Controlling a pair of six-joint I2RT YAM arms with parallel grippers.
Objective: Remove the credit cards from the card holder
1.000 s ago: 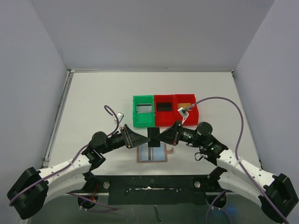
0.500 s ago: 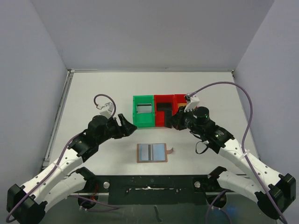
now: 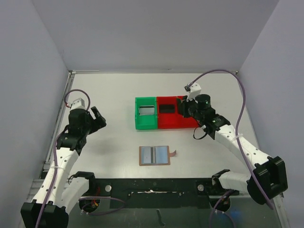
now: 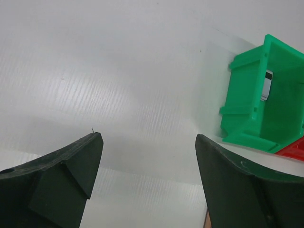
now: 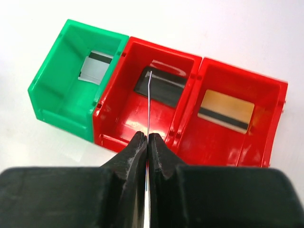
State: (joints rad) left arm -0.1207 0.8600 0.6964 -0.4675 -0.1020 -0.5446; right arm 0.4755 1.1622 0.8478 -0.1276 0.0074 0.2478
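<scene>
Gently lower the thin edge-on card (image 5: 148, 102), pinched in the clenched right end effector (image 5: 147, 142), squarely into the middle red plastic bin (image 5: 114, 126), ignoring the splayed, empty left end effector (image 4: 148, 137) and brown leather card holder (image 3: 154, 155) lower-centre.

White tbl (image 3: 114, 95) — 3 bins (image 3: 167, 125), card holder (image 3: 154, 155)

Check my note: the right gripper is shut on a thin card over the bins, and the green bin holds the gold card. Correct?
Not quite: the green bin holds the silver-grey card; the gold card lies in the end red bin, as the right wrist view shows. The right gripper's grip on the thin card stands.
</scene>
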